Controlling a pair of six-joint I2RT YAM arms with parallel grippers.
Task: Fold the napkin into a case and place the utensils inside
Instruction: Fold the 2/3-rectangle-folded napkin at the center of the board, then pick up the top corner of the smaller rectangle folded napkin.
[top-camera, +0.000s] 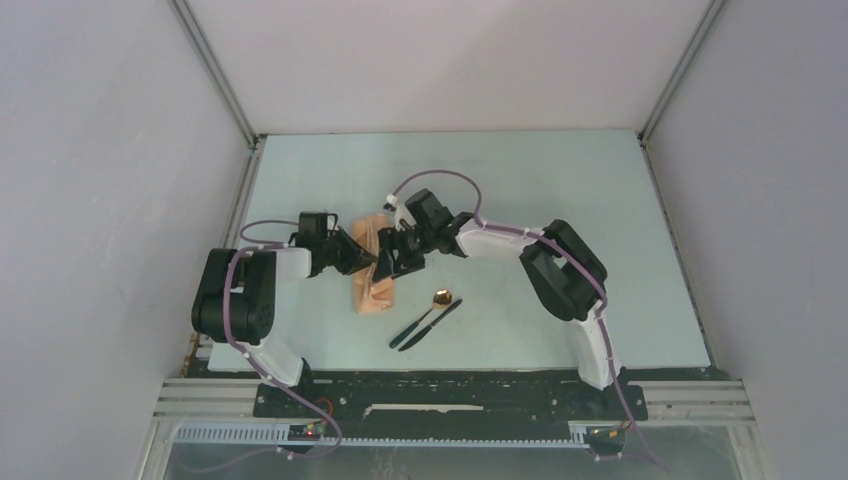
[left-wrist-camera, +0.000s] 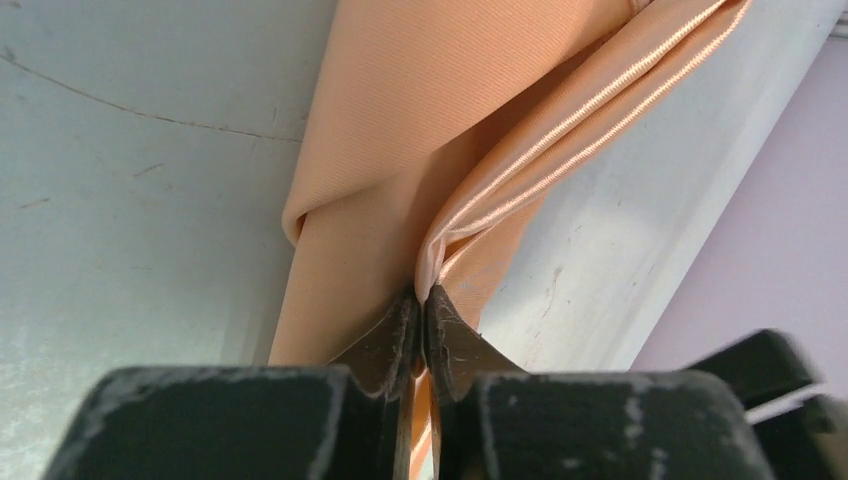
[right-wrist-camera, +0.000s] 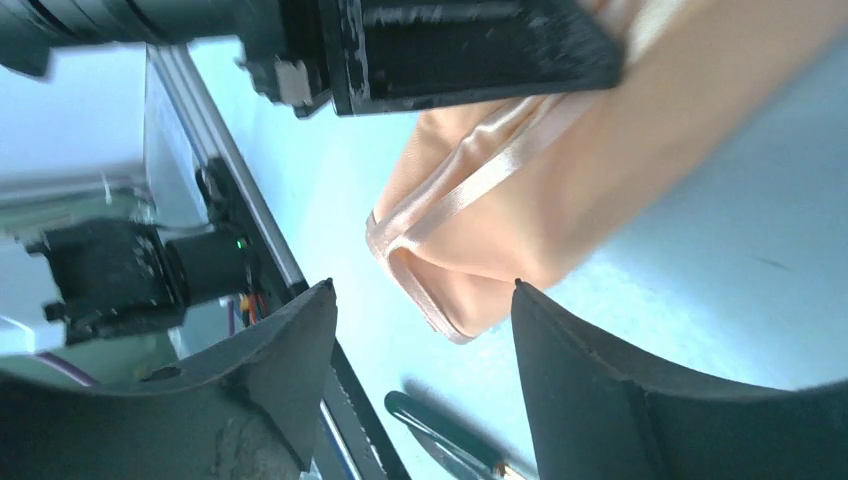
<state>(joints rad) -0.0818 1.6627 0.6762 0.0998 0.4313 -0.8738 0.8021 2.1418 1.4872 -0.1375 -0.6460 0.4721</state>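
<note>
White walls enclose a pale table (top-camera: 560, 200). The napkin (top-camera: 372, 295) lies left of centre as a narrow, partly folded strip, with both arms meeting over its middle.

Left gripper (left-wrist-camera: 422, 310): closed on the napkin's hemmed edge, with a satin-bordered layer pinched between the tips and raised off the table.

Right gripper (right-wrist-camera: 422, 300): jaws apart, holding nothing. The napkin's folded corner shows between them, and no contact is evident.

The spoon (top-camera: 441, 297) and knife (top-camera: 432, 323) lie side by side on the table, just right of the napkin and nearer the arm bases. Neither gripper touches them.

Assessment: folding is in hand. The case looks unfinished, since no flap or pocket can be made out. The utensil step is not yet begun.

The next move probably calls for the left gripper to stay still, holding the pinched layer. The right gripper would go to the napkin's far end.

Risks: the thin cloth may slide or unfold under pull, and the hem may slip from so narrow a pinch. The utensils lie near enough for a sweeping fold to disturb them.
</note>
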